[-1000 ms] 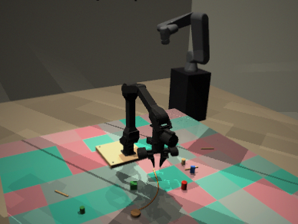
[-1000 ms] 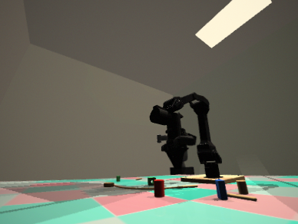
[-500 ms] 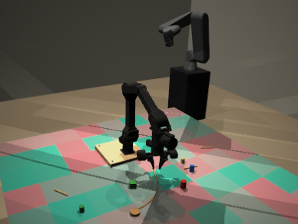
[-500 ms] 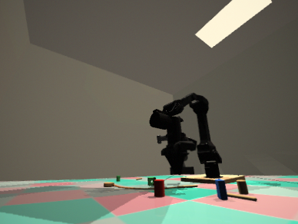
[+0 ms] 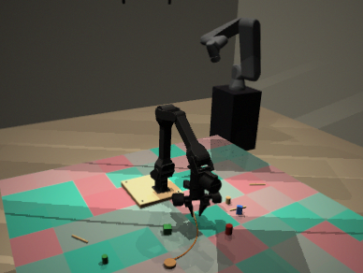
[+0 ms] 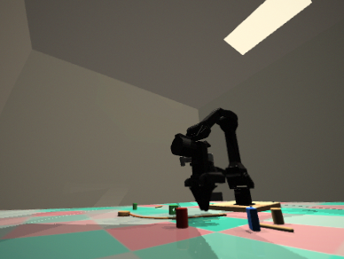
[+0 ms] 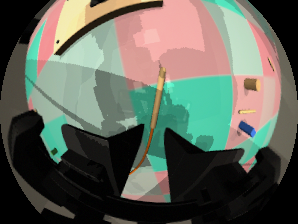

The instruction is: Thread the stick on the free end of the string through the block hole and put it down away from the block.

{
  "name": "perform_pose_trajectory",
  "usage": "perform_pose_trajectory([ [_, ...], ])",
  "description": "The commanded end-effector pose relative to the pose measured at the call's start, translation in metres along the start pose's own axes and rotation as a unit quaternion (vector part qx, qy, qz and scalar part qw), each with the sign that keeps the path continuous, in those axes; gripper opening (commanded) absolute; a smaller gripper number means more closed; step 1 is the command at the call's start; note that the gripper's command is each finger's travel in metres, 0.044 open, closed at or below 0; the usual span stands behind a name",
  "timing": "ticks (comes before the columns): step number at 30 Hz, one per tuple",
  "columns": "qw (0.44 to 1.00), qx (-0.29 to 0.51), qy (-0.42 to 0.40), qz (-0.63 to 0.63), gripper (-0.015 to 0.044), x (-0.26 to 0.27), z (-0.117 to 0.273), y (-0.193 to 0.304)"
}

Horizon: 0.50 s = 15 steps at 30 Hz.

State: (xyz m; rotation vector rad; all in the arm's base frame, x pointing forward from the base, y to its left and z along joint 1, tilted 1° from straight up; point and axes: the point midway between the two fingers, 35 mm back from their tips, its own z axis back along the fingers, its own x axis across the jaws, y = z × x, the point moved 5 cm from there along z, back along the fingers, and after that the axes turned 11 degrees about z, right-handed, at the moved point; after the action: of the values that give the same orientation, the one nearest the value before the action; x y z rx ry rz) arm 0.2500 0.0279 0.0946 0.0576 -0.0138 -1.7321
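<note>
From my remote station, I saw the hand (image 5: 196, 215) (image 6: 204, 209) (image 7: 154, 129) pointing down, low over the surface (image 5: 42, 206) (image 6: 151, 237) (image 7: 180, 35), its fingertips apart with nothing between them. The string's thin stick (image 6: 215, 215) (image 7: 158, 97) lay just beyond them in the wrist view, near the centre. Its orange string (image 5: 196, 236) (image 6: 152, 217) (image 7: 149, 146) curved to the round button (image 5: 169, 263) (image 6: 123, 214) at the top view's bottom centre. The green block (image 5: 167, 229) (image 6: 174, 207) sat left of the string there, unthreaded.

Pink, teal and pale patches covered the surface, crossed by shadows. A red cylinder (image 5: 228, 229) (image 6: 182, 218) stood right of the string; farther right were a blue cylinder (image 5: 239, 209) (image 6: 253, 219) (image 7: 247, 129), a tan one and a loose stick. Another stick (image 5: 79, 238) and a small green cylinder (image 5: 105, 259) were at lower left.

Behind, I had a wood-toned floor (image 5: 70, 145), dim grey walls and a second arm (image 5: 250, 49) on a black pedestal (image 5: 236, 117) at upper right. A bright ceiling panel (image 6: 268, 27) glowed at the exterior view's upper right.
</note>
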Motion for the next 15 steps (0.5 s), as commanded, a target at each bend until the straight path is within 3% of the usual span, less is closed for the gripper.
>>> perform_pose_trajectory([
  [1, 1.0, -0.002, -0.001, 0.001, 0.0123, 0.001, -0.007, -0.001],
  [12, 1.0, -0.002, -0.001, 0.001, 0.0123, 0.001, -0.018, -0.003],
  [15, 1.0, -0.002, 0.0, 0.001, 0.0045, 0.001, -0.016, -0.002],
])
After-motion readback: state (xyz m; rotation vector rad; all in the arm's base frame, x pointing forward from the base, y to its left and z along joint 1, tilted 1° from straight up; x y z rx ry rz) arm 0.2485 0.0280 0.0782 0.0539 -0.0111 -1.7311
